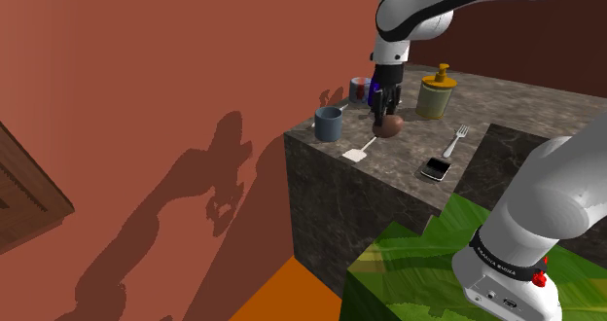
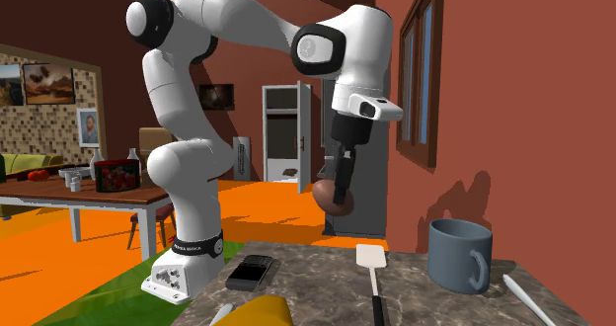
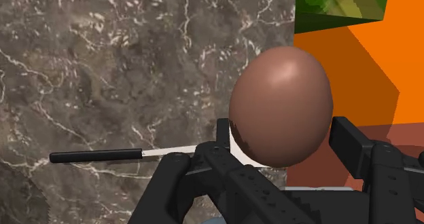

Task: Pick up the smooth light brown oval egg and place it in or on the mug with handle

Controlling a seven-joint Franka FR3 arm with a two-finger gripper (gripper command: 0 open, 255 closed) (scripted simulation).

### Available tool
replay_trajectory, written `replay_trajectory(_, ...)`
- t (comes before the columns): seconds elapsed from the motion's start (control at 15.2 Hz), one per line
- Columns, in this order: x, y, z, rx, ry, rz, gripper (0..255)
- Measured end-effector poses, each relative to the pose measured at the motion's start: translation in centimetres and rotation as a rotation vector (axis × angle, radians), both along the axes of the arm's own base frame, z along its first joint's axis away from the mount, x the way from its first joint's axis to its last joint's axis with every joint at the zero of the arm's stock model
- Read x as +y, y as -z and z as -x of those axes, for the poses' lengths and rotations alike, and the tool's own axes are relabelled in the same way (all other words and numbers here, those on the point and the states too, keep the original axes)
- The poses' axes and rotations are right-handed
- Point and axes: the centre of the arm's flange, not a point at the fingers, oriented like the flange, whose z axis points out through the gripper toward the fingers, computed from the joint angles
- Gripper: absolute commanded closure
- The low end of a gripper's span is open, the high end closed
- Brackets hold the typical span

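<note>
Wrist view — egg smooth; reddish-brown

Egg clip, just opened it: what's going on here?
The white arm's black claw is shut on a brown egg and holds it a little above the dark marble counter. The blue-grey mug stands empty-handed nearby on the counter, toward the shoulder view's left of the egg, with a white spatula lying between them. The egg is gripped but not yet in the mug.
</note>
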Motion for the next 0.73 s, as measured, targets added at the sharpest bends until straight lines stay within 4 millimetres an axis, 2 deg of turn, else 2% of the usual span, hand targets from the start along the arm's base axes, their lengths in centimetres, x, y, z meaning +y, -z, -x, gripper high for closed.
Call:
replay_trajectory(0.59,-0.1,-4.6,0.2,0.000,0.000,0.000,255)
replay_trajectory(0.73,-0.2,-5.0,-1.4,0.000,0.000,0.000,255)
